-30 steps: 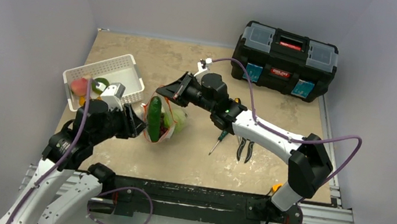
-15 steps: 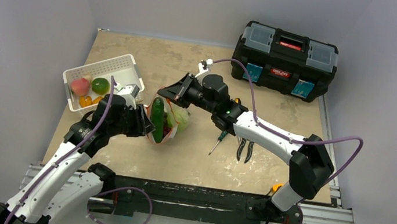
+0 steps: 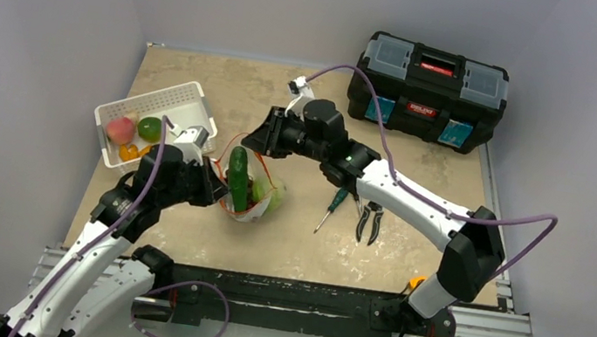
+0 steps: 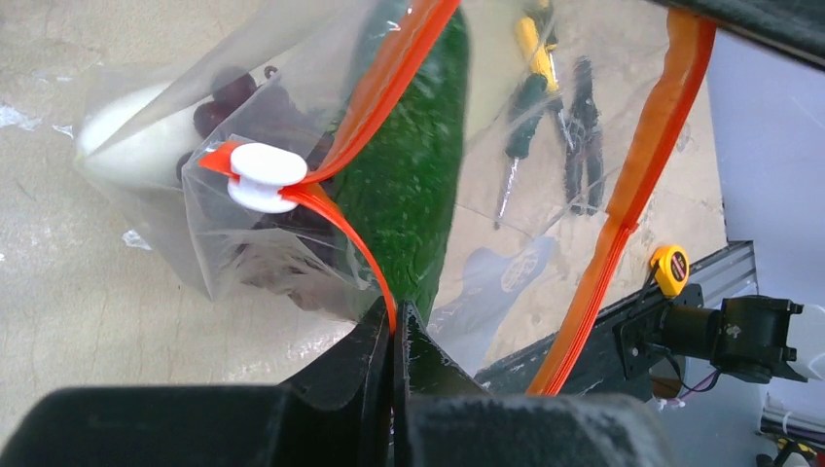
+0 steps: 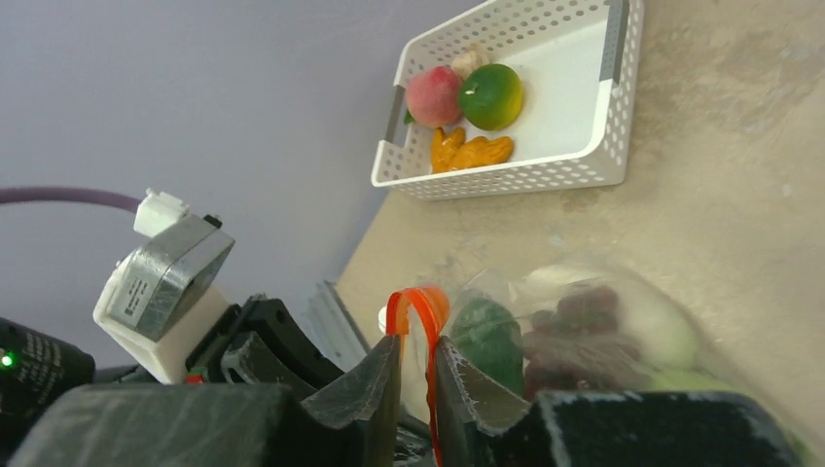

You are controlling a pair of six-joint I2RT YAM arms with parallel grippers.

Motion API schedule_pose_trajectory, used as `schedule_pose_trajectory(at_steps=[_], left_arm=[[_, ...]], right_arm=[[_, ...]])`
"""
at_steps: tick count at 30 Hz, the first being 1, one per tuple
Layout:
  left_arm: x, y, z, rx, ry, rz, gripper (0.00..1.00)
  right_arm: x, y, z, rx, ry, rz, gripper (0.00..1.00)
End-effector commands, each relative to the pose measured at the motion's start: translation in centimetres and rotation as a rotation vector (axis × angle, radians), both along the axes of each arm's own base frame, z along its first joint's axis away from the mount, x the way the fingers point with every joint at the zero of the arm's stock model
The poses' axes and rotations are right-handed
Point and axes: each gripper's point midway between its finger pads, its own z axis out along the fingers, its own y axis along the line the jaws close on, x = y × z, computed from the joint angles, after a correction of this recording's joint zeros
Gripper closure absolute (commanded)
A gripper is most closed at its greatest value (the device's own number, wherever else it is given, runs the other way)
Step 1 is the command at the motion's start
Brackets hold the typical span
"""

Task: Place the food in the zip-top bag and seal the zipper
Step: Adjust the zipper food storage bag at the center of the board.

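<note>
The clear zip-top bag [image 3: 258, 201] stands mid-table between my grippers, its mouth held open. The dark green cucumber [image 3: 236, 177] pokes out of it, and the dark red grapes [image 5: 584, 309] and pale cabbage [image 5: 664, 329] lie inside. My left gripper [image 3: 210, 186] is shut on the near side of the orange-red zipper strip [image 4: 389, 83], just below its white slider [image 4: 263, 178]. My right gripper [image 3: 260, 139] is slightly open around the folded far end of the strip [image 5: 416, 304]. The peach [image 3: 118, 127] and the green round fruit [image 3: 150, 126] lie in the basket.
The white slotted basket [image 3: 165, 99] stands at the back left and also holds an orange piece [image 5: 472, 151]. A screwdriver [image 3: 330, 206] and pliers [image 3: 370, 220] lie right of the bag. A black toolbox [image 3: 428, 88] stands at the back right. A yellow tape measure [image 3: 416, 282] lies near the front edge.
My left arm has reached in closer to the bag. My right wrist has shifted back and right a little. The bag mouth is pulled wider and the cucumber stands more upright.
</note>
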Motion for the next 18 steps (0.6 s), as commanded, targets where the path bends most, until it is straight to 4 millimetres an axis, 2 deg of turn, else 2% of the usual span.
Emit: schedule_pose_trajectory(at_steps=[1,6,10,13,18], left_arm=[[0.7,-1.1,1.6,-0.064,-0.092,-0.031,1.0],[0.5,-1.5,1.5,-0.108,-0.102,-0.038,1.0],[0.3,-1.6,1.3,-0.121,-0.104,-0.041,1.0],[0.3,-1.7,1.3,-0.126,-0.109,-0.045,1.0],[0.5,-2.2,1.5,-0.143,-0.109,-0.063,1.0]], right_arm=[[0.4,-1.9,0.8,-0.211,-0.262,0.068,0.73],[2.0,-5.7,-0.2,-0.412,-0.357,-0.031,0.46],[2.8,-8.2,0.7,-0.511,-0.408,-0.109,0.29],[2.3,-9.2,1.8,-0.532,-0.425,-0.144,0.22],[0.4,-10.3,3.3,-0.531,-0.449,-0.207,0.18]])
